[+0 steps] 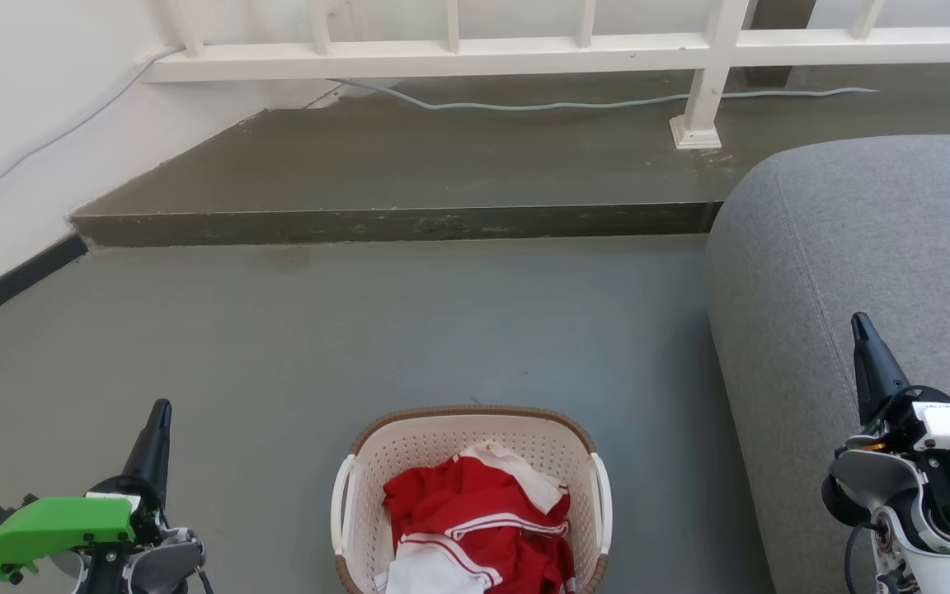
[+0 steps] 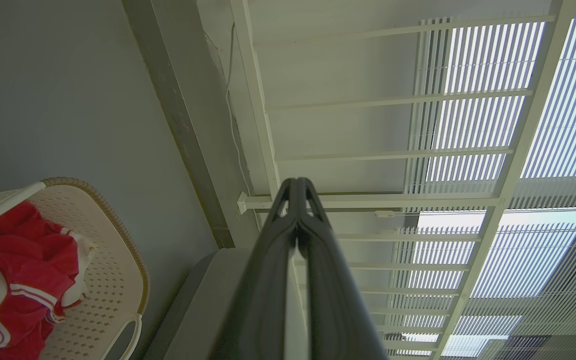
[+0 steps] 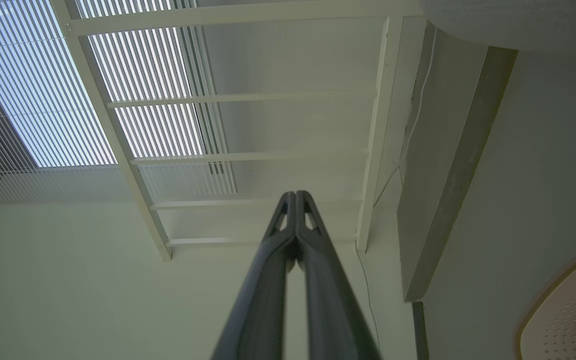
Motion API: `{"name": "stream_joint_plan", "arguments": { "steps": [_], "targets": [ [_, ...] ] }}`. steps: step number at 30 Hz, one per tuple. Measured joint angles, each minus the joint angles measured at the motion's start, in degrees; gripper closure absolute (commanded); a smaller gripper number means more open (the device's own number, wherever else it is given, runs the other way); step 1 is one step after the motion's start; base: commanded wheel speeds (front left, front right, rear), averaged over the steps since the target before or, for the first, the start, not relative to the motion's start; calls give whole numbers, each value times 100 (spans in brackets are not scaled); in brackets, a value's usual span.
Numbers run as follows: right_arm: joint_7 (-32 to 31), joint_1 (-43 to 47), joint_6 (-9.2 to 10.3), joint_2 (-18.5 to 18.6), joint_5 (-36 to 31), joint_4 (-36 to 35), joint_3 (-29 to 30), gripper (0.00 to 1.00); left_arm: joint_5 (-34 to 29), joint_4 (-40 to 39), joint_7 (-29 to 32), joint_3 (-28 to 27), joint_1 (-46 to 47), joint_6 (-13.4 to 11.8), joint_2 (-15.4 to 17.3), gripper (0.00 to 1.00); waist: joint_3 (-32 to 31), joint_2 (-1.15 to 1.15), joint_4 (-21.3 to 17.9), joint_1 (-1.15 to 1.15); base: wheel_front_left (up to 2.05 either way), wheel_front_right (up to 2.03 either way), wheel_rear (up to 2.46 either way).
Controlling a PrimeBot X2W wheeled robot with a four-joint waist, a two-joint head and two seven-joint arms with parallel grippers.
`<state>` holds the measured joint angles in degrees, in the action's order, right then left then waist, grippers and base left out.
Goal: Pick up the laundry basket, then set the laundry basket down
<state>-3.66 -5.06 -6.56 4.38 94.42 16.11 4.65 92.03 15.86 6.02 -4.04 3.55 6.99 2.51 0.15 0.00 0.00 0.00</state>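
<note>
The laundry basket (image 1: 475, 429) stands on the grey floor at the bottom centre of the head view, cream-white and perforated with a brown rim and white side handles. Red and white clothes (image 1: 475, 520) lie inside it. My left gripper (image 1: 160, 410) is well to its left, fingertips pressed together, holding nothing. My right gripper (image 1: 859, 320) is far to its right, over the sofa, also shut and empty. The left wrist view has the basket (image 2: 113, 280) at its lower left, beside my shut left gripper (image 2: 297, 181). The right wrist view catches the basket's corner (image 3: 563, 310) at lower right of my shut right gripper (image 3: 295, 194).
A grey sofa (image 1: 879, 272) fills the right side, close to the basket. A raised concrete step (image 1: 401, 223) runs across ahead, with a white railing (image 1: 574, 49) and a grey cable (image 1: 524, 105) on it. A white wall (image 1: 13, 124) bounds the left. Open floor lies ahead of the basket.
</note>
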Motion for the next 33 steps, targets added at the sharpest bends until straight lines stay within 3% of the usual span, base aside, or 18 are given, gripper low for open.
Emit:
{"name": "stream_joint_plan", "arguments": {
  "steps": [33],
  "targets": [
    [-1,0,0,-15,0,5,18,100,0,-1,0,-4,0,0,-3,100,0,0,0,0,0,0,0]
  ]
}}
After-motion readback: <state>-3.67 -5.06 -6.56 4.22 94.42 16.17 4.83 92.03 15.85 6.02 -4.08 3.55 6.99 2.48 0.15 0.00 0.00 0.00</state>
